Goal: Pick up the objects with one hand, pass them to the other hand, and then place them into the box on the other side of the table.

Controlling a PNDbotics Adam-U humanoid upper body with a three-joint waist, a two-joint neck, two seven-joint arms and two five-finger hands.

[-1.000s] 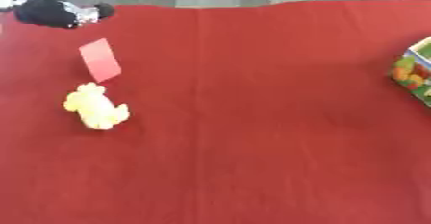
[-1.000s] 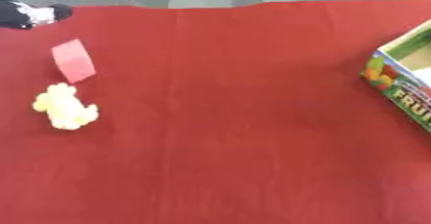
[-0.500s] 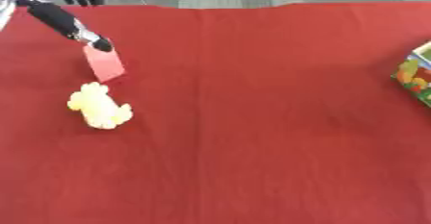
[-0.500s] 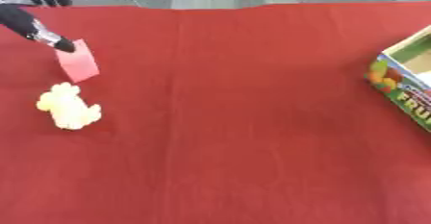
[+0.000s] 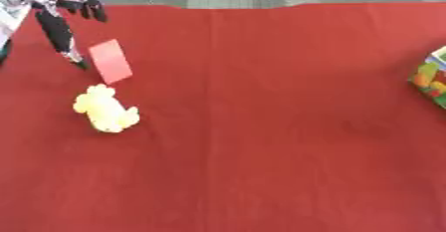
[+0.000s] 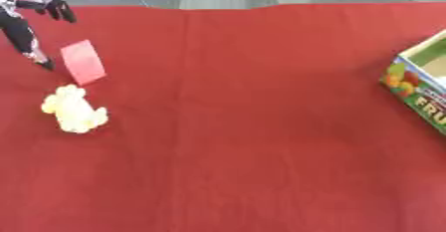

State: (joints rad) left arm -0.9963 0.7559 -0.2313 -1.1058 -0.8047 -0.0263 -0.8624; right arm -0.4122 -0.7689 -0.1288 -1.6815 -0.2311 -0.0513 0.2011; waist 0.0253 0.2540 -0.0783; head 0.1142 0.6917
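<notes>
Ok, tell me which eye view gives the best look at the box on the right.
The right eye view. There the box shows its fruit-printed side, some lettering and part of its open top, though the picture's edge still cuts it off. The left eye view catches only a small corner of it at the right edge.
</notes>
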